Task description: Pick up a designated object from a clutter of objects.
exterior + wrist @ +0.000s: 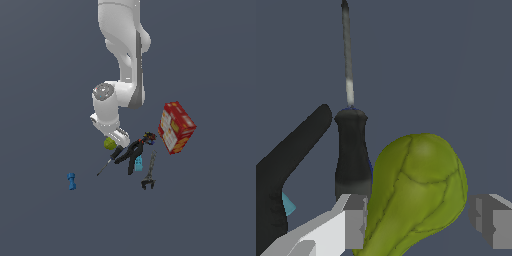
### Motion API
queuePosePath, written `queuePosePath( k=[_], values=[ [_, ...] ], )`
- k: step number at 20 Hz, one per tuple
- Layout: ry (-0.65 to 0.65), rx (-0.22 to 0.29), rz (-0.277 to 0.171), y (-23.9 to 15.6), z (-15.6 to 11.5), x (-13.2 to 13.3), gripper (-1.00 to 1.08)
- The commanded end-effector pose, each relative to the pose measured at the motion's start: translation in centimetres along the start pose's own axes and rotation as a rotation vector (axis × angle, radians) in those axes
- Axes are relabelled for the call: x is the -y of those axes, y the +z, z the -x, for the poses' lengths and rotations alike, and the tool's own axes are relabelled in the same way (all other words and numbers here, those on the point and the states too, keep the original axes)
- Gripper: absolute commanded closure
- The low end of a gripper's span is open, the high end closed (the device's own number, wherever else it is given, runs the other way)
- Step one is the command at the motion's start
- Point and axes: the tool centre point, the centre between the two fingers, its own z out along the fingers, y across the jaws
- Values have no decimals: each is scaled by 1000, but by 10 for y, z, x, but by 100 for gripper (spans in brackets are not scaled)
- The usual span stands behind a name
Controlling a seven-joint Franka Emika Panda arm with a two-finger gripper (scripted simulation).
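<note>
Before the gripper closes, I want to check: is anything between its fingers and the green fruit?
Nothing visible. In the wrist view the green fruit sits between the open fingers. The screwdriver lies close beside it, outside the gap.

White rounded arm (122,50), dark grey side panels, grey disc cap on joint, pincer (418,220) with grey blocky fingers (355,220)

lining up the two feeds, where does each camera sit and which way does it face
Exterior view: off the arm, looking down at the white arm above the clutter and red-and-white box.
Wrist view: on the wrist, looking past the grey fingertips at the floor.
Shared: the lumpy yellow-green fruit between the open jaws and the black-handled screwdriver.
</note>
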Motion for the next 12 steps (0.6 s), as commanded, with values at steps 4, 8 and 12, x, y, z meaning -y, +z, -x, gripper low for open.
queuePosePath(
  k=[4, 8, 12],
  values=[
    [0, -1, 0, 1, 0, 0, 108],
    [0, -1, 0, 1, 0, 0, 108],
    [1, -2, -2, -1, -1, 0, 108]
  ],
)
